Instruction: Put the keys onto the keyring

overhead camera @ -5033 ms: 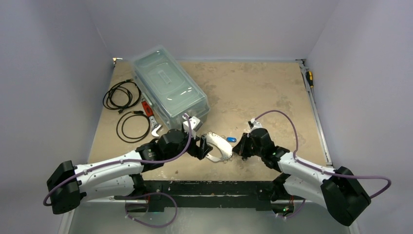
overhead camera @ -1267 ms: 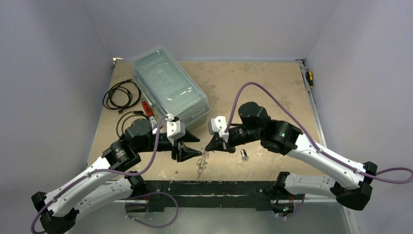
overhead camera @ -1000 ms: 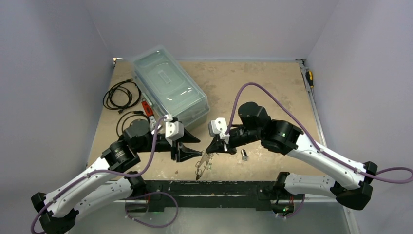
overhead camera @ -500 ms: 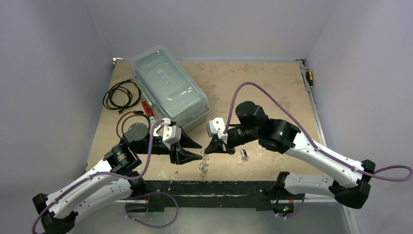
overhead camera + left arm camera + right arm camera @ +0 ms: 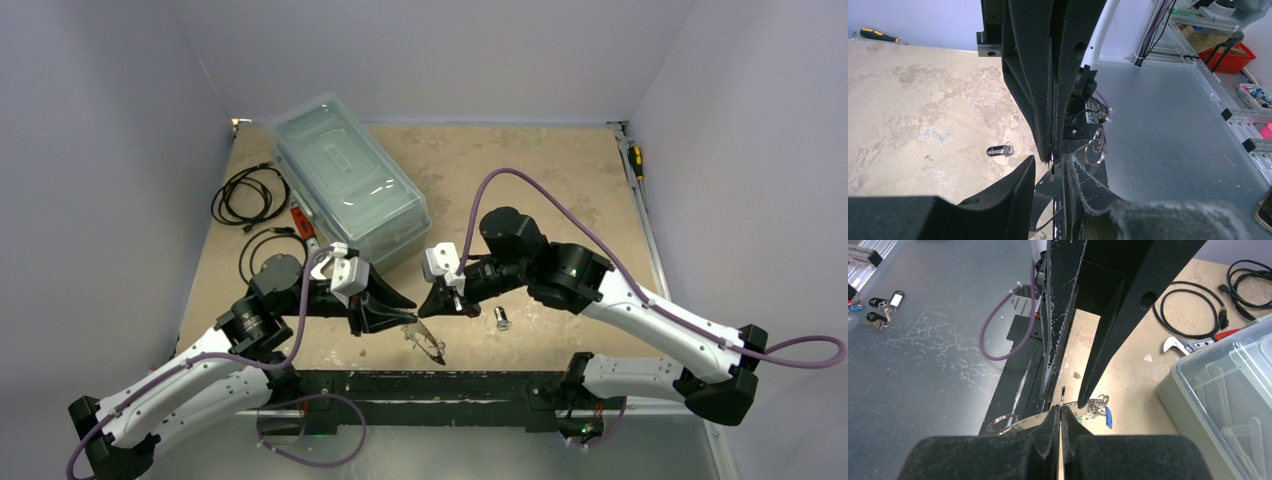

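Note:
My right gripper (image 5: 437,305) is shut on one small metal ring of the keyring (image 5: 428,343), a pale band that hangs slanted over the table's front edge. Facing it, my left gripper (image 5: 405,318) has its jaws narrowed but still apart, with the band (image 5: 1048,200) and that ring in the gap. In the right wrist view my gripper (image 5: 1060,410) pinches the thin ring, the pale band (image 5: 1023,422) runs left, and a blue-headed key (image 5: 1108,418) hangs in a cluster of rings beside a green speck. A dark and silver key (image 5: 502,320) lies loose on the table.
A clear lidded plastic box (image 5: 350,180) stands at the back left. Left of it lie coiled black cables (image 5: 250,195) and a red-handled wrench (image 5: 1178,346). A screwdriver (image 5: 636,160) rests by the right wall. The table's black front edge lies just below the grippers.
The left jaws have narrowed around the keyring. The keyring, which hung straight down, now slants to the lower right. Both arms have shifted slightly left.

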Tool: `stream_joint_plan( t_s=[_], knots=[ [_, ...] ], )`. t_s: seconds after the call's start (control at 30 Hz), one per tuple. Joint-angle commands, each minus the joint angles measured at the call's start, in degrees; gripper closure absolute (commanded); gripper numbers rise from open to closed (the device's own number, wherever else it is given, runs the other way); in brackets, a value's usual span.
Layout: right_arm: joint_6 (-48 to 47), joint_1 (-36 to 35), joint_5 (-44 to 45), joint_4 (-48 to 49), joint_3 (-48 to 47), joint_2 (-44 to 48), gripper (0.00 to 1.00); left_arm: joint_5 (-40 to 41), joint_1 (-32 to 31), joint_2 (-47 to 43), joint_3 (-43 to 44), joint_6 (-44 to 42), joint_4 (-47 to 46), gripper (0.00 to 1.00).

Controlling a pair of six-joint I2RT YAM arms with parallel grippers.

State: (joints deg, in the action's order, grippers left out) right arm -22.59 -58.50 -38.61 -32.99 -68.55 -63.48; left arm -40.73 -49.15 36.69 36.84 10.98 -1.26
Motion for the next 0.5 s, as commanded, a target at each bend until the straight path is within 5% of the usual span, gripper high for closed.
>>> stream_joint_plan(
  t_s=[0.0,0.47],
  knots=[
    [-1.0,-0.4,-1.4,1.9,-3.0,0.7,1.00,-1.0,0.3,0.2,-0.1,0.4,-2.4,0.75],
    [-0.4,-0.4,-0.1,2.7,-3.0,1.4,1.00,-0.2,0.2,1.4,0.4,0.3,-1.0,0.78]
  ],
)
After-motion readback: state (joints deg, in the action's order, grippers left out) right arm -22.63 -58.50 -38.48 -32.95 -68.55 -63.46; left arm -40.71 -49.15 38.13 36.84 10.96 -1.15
